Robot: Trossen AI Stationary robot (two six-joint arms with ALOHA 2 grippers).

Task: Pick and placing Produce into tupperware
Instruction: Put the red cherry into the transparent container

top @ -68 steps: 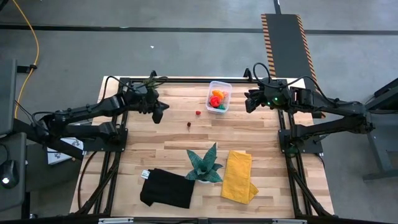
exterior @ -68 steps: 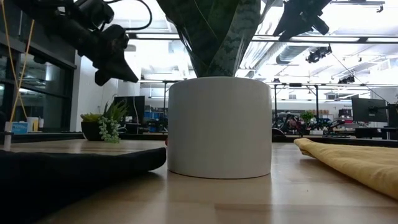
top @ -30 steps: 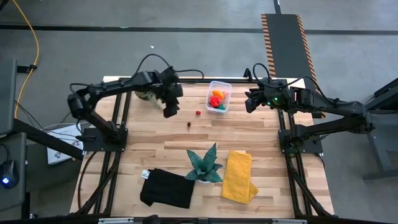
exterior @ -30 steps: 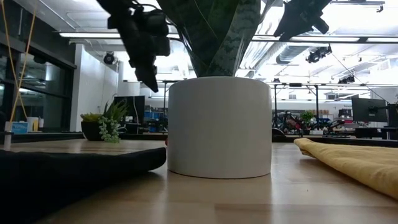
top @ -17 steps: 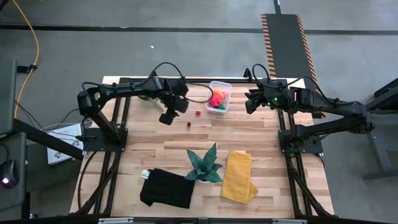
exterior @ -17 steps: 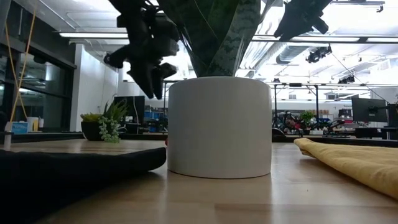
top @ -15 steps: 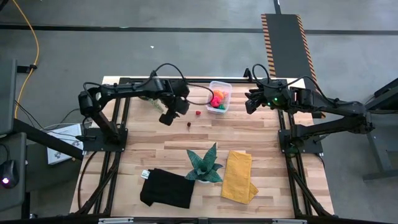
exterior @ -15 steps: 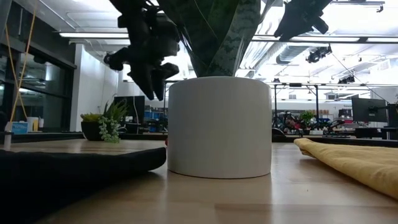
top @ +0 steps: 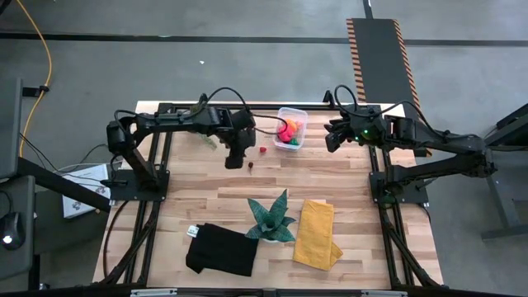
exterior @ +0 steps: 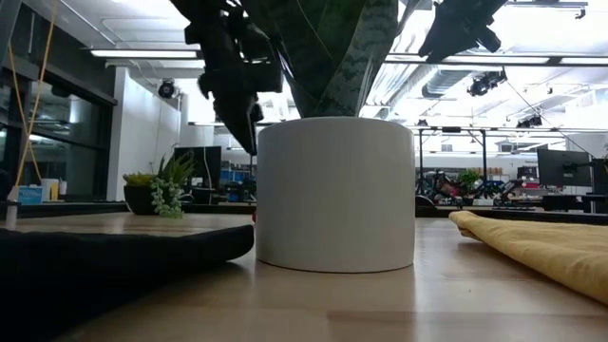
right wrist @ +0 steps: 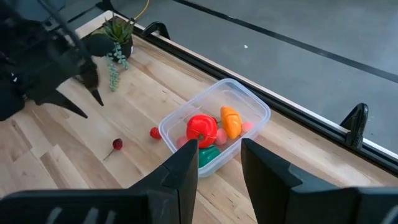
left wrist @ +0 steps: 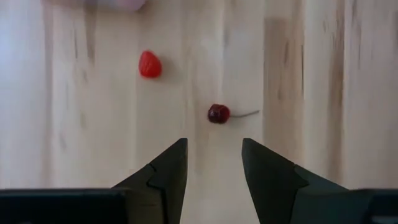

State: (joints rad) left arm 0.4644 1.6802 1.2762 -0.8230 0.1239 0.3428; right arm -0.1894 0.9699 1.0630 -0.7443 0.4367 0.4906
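L gripper (left wrist: 213, 163) part-open, empty, over dark cherry (left wrist: 218, 114); red berry (left wrist: 150, 65) nearby; tupperware (right wrist: 214, 131) w/ produce; R gripper (right wrist: 219, 163) part-open, empty; teal plant (top: 271, 219), yellow cloth (top: 317, 233) well apart.

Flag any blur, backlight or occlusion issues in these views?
Left wrist view: slightly soft, though the dark cherry and red berry stay readable above the open left end effector. Low view: the white pot blocks mid-table, and bright ceiling lights silhouette the arms. High view: evenly lit.

The left hand (top: 238, 160) has moved a little to hover over the dark cherry (top: 250, 165) (fingers apart).
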